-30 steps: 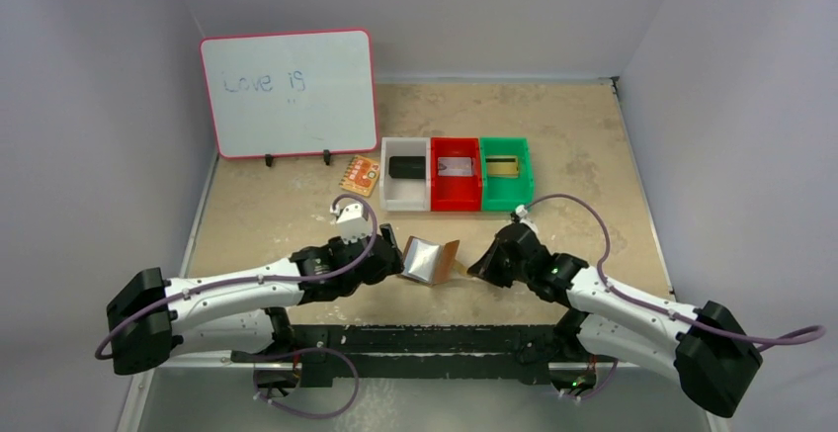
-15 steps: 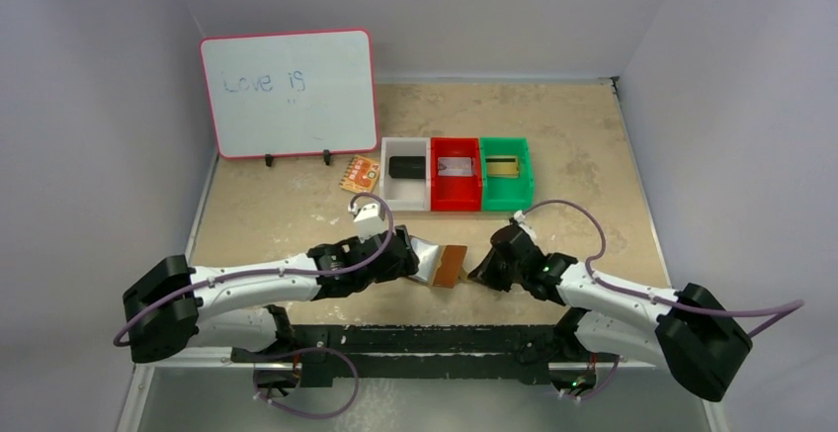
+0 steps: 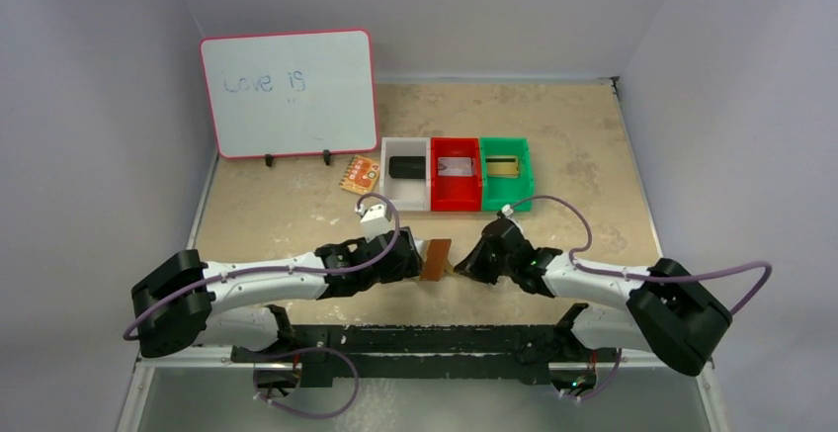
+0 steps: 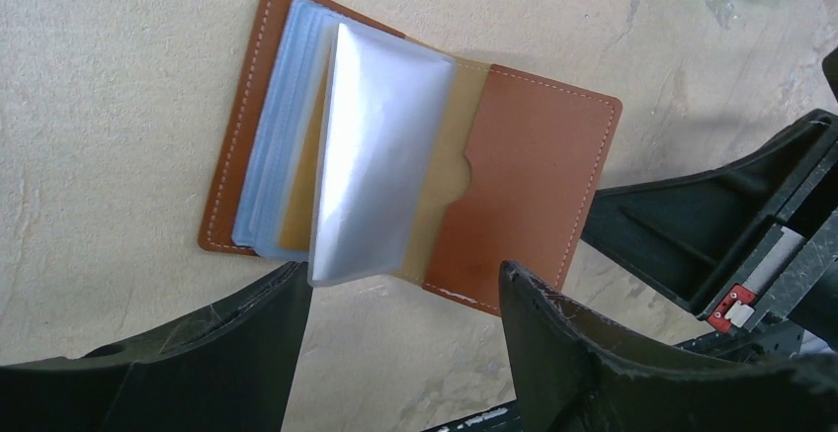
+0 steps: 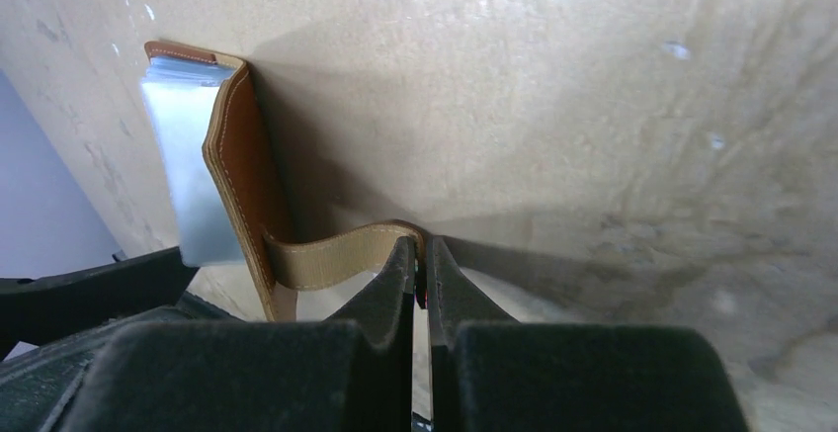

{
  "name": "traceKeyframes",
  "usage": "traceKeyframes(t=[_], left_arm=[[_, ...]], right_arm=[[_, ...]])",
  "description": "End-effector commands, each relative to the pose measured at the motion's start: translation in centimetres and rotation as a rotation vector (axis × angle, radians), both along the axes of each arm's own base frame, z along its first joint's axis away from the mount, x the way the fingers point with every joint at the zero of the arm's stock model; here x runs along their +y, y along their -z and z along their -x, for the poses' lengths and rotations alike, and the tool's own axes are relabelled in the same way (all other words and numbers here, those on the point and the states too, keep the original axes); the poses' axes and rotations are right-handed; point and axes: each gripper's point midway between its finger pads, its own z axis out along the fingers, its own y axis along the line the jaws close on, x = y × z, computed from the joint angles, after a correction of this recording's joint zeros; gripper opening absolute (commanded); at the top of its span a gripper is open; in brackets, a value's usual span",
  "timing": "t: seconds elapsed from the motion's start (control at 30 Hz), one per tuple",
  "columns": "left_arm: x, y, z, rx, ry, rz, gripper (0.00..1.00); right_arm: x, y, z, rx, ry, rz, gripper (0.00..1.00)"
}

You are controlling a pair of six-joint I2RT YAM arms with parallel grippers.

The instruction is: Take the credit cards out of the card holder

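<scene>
The brown leather card holder [image 4: 534, 170] lies open on the table, its clear plastic sleeves [image 4: 380, 145] fanned up from the spine. A gold-coloured credit card edge [image 4: 301, 190] shows between the sleeves. My left gripper [image 4: 405, 289] hovers open just short of the holder's near edge, one finger [image 4: 247, 343] under the sleeves' corner, nothing between the jaws. My right gripper [image 5: 421, 249] is shut on the holder's tan closing tab [image 5: 336, 252], with the leather cover [image 5: 242, 170] standing on edge beside it. In the top view the holder [image 3: 435, 257] sits between both grippers.
Three bins stand behind: the white bin [image 3: 405, 195] holds a black card, the red bin [image 3: 456, 195] a silver one, the green bin [image 3: 506, 195] a gold one. An orange-yellow spiral notebook [image 3: 361, 172] lies by a whiteboard [image 3: 289, 93].
My left gripper has slid right up to the holder, its jaws narrowing a little. The right gripper has pulled the tab leftward, and the holder now shows narrower and more on edge.
</scene>
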Motion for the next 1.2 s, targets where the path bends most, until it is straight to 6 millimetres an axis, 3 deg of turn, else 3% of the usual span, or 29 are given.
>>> traceKeyframes(t=[0.0,0.13,0.37,0.63,0.8,0.87,1.17], left_arm=[[-0.3,-1.1,-0.7,-0.038,-0.029,0.043,0.68],[-0.2,-2.0,-1.3,-0.082,-0.034,0.05,0.67],[-0.2,-1.9,-2.6,-0.123,-0.041,-0.042,0.67],[-7.2,-3.7,-2.2,-0.141,0.199,0.11,0.64],[-8.5,-2.3,-1.4,-0.099,0.257,0.127,0.63],[-8.7,-1.6,-1.2,-0.081,0.262,0.123,0.63],[-7.7,1.9,-0.7,-0.004,0.234,0.052,0.61]], right_arm=[[-2.1,3.3,1.9,0.1,-0.035,0.138,0.0],[-1.9,3.7,1.8,0.11,-0.05,0.147,0.0],[-1.6,3.7,1.6,0.11,-0.066,0.151,0.0],[-1.0,2.2,1.0,0.059,-0.074,0.116,0.01],[-0.8,0.2,0.3,-0.015,-0.061,0.071,0.12],[-0.6,-0.9,0.1,-0.048,-0.053,0.032,0.28],[-1.0,-5.3,-0.6,-0.136,0.012,-0.04,0.3]])
